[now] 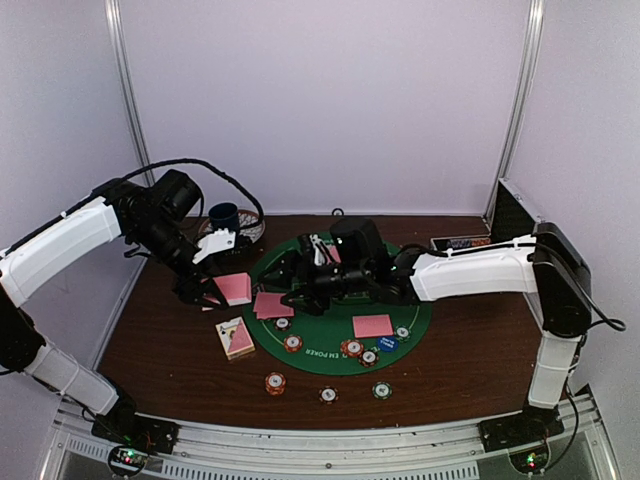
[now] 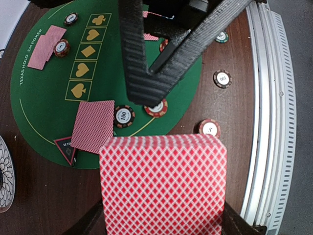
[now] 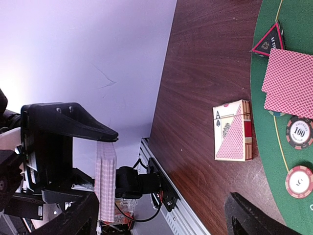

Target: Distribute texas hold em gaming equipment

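Grips a squared deck of pink-backed cards (image 2: 164, 186) between the left fingers (image 2: 88, 223), clamped tight on two opposite edges. Holds it lifted clear of the tabletop (image 1: 470, 350), just off the left rim of the round green felt mat (image 1: 325, 325).

Spreads the right fingers (image 3: 254, 218) wide, with nothing between them. Hovers them over the mat just beside the deck, aimed at it but apart from it.

Lying on the mat below the raised deck: a face-down pile of cards (image 2: 93, 125), with the black-red triangular marker (image 2: 66, 149) touching one corner and a striped chip marked 100 (image 2: 124, 116) just beside the opposite edge. Farther right on the felt: another pair of face-down cards (image 1: 372, 325), with a blue round button (image 1: 388, 343) near them.

Resting flat on bare wood left of the mat: a card box (image 3: 234, 129) with an ace printed on it. Spaced along the near edge of the tabletop, off the felt: three loose chips (image 1: 328, 395).
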